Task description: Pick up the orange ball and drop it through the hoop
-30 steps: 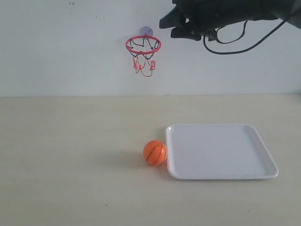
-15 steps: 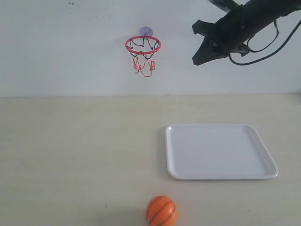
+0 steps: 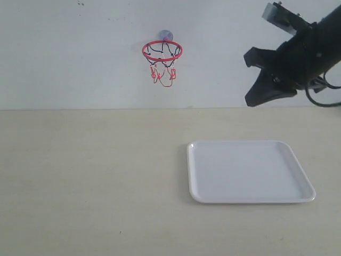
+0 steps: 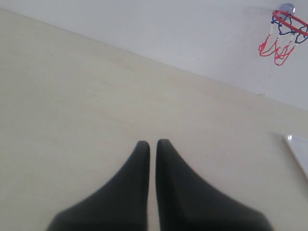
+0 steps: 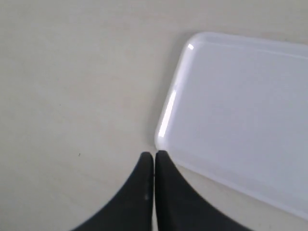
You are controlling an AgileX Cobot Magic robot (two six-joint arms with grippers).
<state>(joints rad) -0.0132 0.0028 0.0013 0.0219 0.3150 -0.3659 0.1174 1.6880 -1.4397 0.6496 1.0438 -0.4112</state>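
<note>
the hoop (image 3: pixel 162 51) is hanging on the white wall (image 3: pixel 64 53) above the table (image 3: pixel 85 176), while the orange ball is showing in none of the views, so i cannot tell where it is lying. the right hand (image 5: pixel 154 158) is hanging in the air to the right of the hoop, above the white tray (image 3: pixel 250 199), its fingers pressing together and gripping nothing. the left hand (image 4: pixel 152 145) is hovering over bare table, likewise closed on nothing.

Bright, even light, faint shadows.
Glare streaks the tray (image 5: pixel 166 118) rim beside the right gripper (image 5: pixel 154 156), whose fingers (image 5: pixel 139 192) seem slightly blurred.
</note>
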